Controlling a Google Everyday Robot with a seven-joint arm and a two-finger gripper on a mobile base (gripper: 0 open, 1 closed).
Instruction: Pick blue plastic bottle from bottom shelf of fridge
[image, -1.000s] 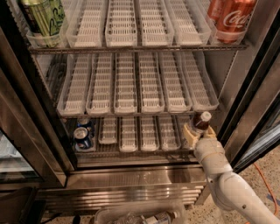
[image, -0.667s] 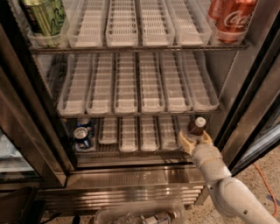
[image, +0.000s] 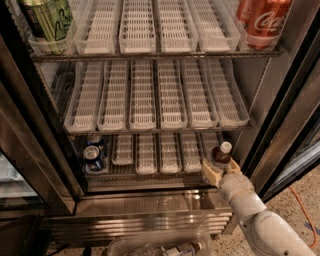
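By wire btm shelf (image: 150, 161), end effector (image: 218, 169) grips slim white-capped bottle (image: 222, 155).

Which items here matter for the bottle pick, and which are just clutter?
Job: blue plastic bottle, right front of the bottom shelf; gripper, closed around it; fridge.
Lying about: blue soda cans, green can, Coca-Cola cans, clear bottle below the fridge.
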